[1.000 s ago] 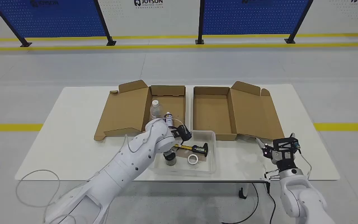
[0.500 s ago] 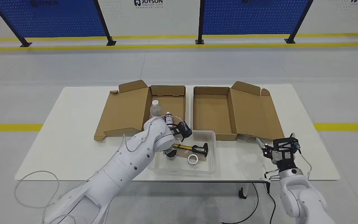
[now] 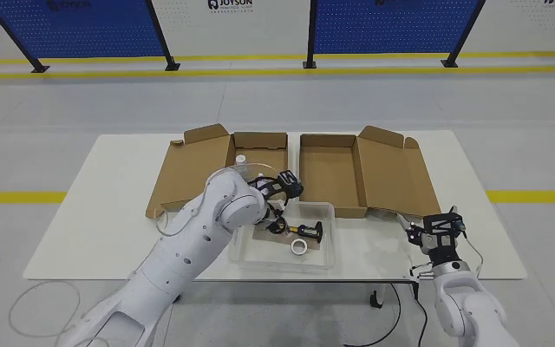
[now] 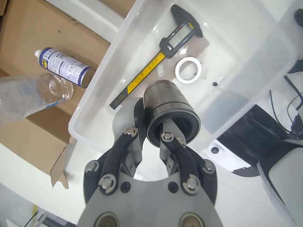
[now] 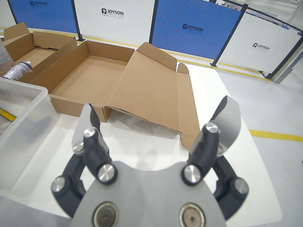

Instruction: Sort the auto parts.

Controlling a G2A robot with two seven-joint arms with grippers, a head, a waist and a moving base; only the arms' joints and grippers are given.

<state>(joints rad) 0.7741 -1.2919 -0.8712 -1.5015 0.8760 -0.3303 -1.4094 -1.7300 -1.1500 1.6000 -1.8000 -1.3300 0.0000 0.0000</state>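
As the top view shows, the left gripper hangs over the clear bin. Its wrist view shows it clamped on a steel linear bearing, with the caliper beyond. In the right wrist view, the right gripper gapes, a cardboard box ahead.

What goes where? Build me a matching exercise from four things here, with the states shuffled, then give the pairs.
1. metal cylinder
2. spray can
3. caliper
4. right gripper

A. lying in the clear bin
B. open, holding nothing
C. clamped by the left gripper
D. lying in a cardboard box

Pairs: 1-C, 2-D, 3-A, 4-B.
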